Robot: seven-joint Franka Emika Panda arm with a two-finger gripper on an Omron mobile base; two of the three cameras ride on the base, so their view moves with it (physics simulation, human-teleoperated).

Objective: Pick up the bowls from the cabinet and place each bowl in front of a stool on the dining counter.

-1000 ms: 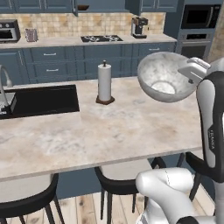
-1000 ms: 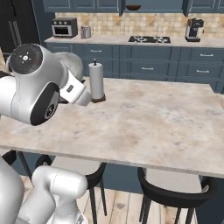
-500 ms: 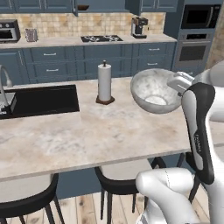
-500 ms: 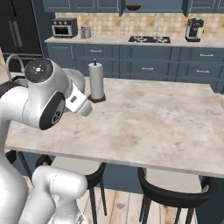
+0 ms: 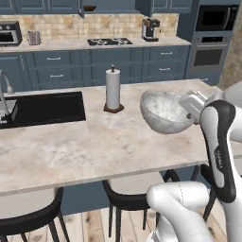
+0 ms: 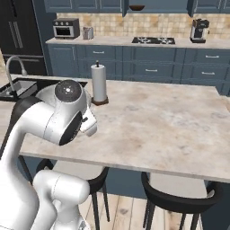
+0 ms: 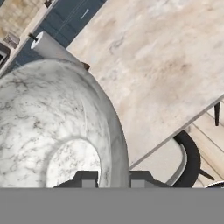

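Fingertips (image 7: 89, 180) of the gripper (image 7: 113, 181) are seen clamped across the rim of the marbled bowl (image 7: 52, 131), one tip inside the wall and one outside, so the bowl is held by its edge. In the left base view the marbled bowl (image 5: 165, 111) is carried tilted, its mouth turned up and toward the arm, above the right part of the dining counter (image 5: 85, 142) and seemingly not yet touching it.

Read from left to right in that view: the black sink (image 5: 45, 108) is set into the slab at the far left, the paper towel roll (image 5: 113, 90) stands upright just right of it, then the bowl is held beyond the roll, well apart from it, and the white forearm (image 5: 220, 142) rises at the right edge. The wooden bowl (image 5: 89, 7) is still seen on the cabinet (image 5: 111, 4) shelf at the back.

The coming move is judged to turn on one relation: the stool (image 7: 186, 159) lies on the arm's side of the counter's near edge and below the held bowl, so the bowl is to be lowered onto the slab just inside that edge, opposite the seat.

The arm is posed bent at the elbow, the forearm standing nearly upright and the hand turned sideways toward the counter's middle
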